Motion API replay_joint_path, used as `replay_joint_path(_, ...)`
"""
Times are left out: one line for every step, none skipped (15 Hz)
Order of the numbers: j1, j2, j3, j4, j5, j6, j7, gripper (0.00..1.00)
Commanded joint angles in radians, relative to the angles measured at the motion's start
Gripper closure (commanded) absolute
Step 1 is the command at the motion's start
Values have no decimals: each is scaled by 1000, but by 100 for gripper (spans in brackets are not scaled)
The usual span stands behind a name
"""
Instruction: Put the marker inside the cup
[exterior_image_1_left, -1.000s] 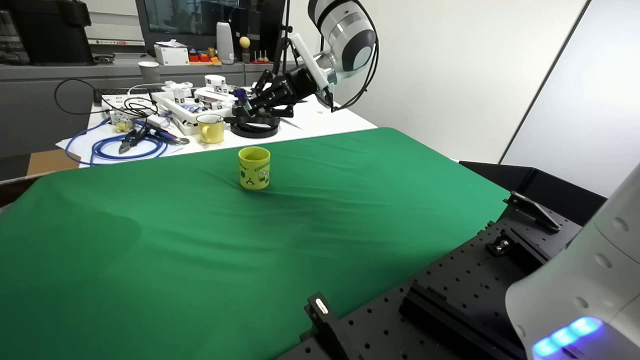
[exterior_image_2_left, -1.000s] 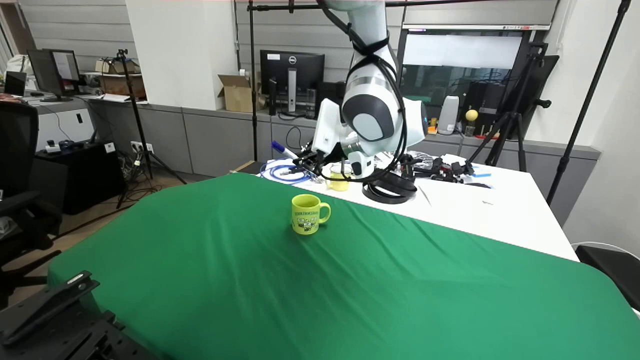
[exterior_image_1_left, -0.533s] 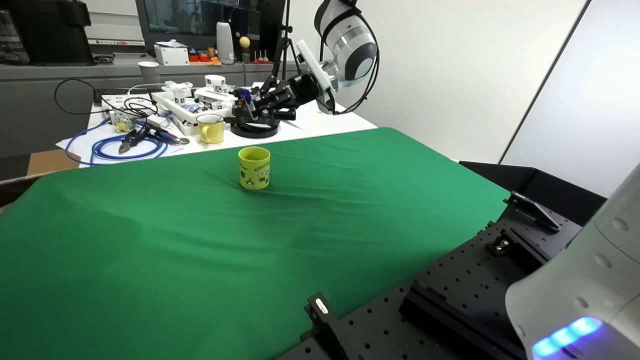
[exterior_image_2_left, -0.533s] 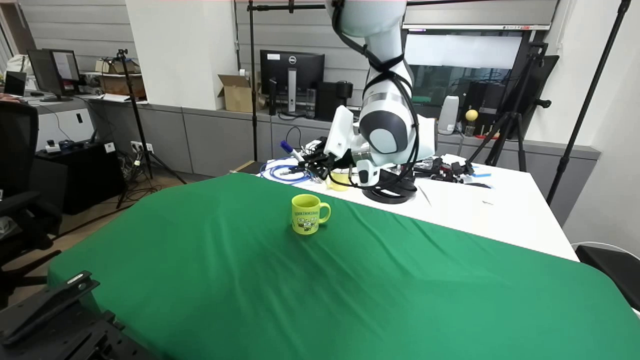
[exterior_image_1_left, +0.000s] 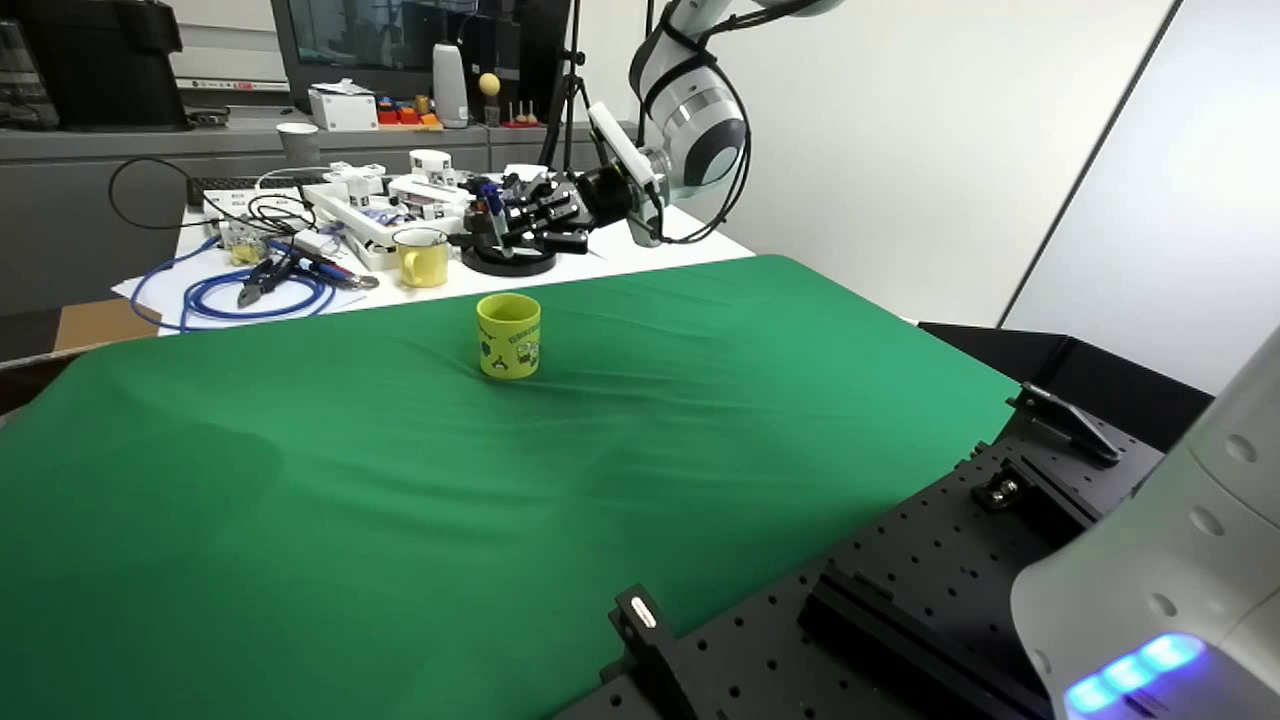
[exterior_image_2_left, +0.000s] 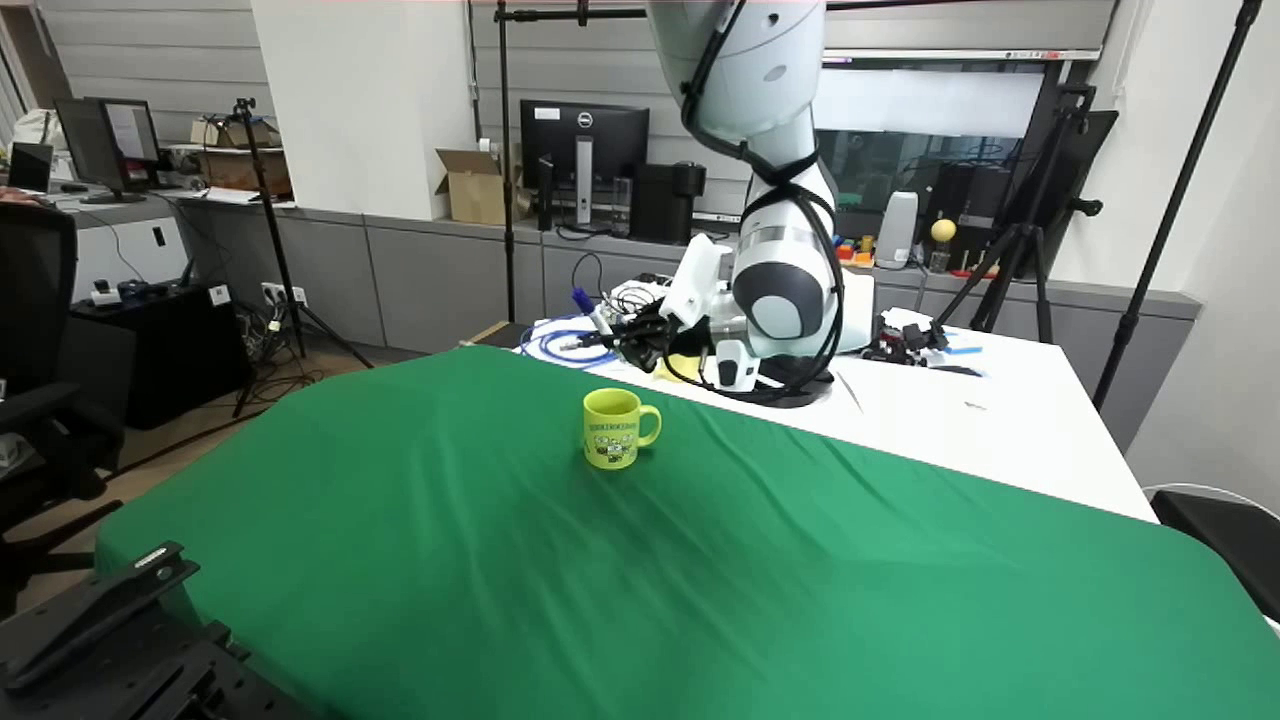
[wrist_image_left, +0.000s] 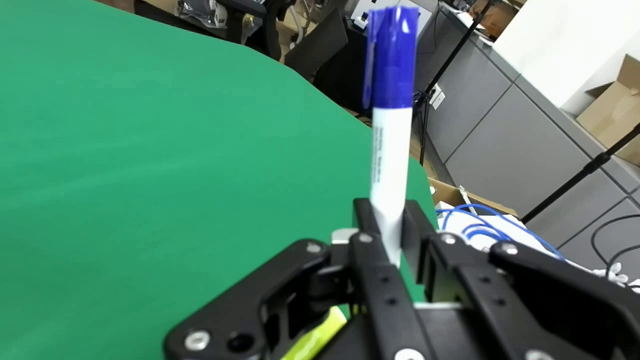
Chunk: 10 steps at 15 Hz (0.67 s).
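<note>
In the lower part of the wrist view, your gripper (wrist_image_left: 389, 220) has the marker (wrist_image_left: 390, 150) pinched between its two black fingertips (wrist_image_left: 418, 225), one against each side of the white barrel. The blue cap (wrist_image_left: 395, 70) points to the top of that picture, and the white end reaches down past the pads. In both exterior views you see the marker with its cap uppermost, leaning a little. The cup (exterior_image_1_left: 510, 342) stands upright on the green cloth (exterior_image_1_left: 600, 480), near the edge beside the white table (exterior_image_2_left: 1000, 440), its wide mouth facing up; in an exterior view you see its handle (exterior_image_2_left: 656, 425). Your gripper and the marker are apart from the cup; they appear against the white table beyond it, and the arm (exterior_image_2_left: 780, 255) comes down to them from above. They are well above the table top. Near them in the pictures are a yellow mug (exterior_image_1_left: 423, 265), black rings (exterior_image_1_left: 508, 269), pliers (exterior_image_1_left: 265, 280) and a loop of blue cable (exterior_image_1_left: 250, 317). Behind the linkage at the bottom of the wrist view shows a bright yellow-green strip (wrist_image_left: 320, 332); what it belongs to, you cannot tell.
</note>
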Motion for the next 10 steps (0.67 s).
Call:
replay_joint_path(3,76,-12,104,4,-49,107,96)
replay_joint_path(4,92,-10,120,3,-59,124,96)
replay_joint_path(4,106,-9,134,0,-69,143,96)
replay_joint_path(6,118,-9,146,-1,-77,161,96)
replay_joint_path(8,129,-9,158,-1,-82,177,96)
replay_joint_path(9,140,-9,169,-1,-86,192,96)
replay_joint_path(10,151,-9,183,-2,-92,209,96)
replay_joint_path(10,158,-11,193,-5,-97,229,96)
replay_joint_path(12,166,-13,202,-8,-96,247,96)
replay_joint_path(12,174,-15,212,-8,-97,264,96)
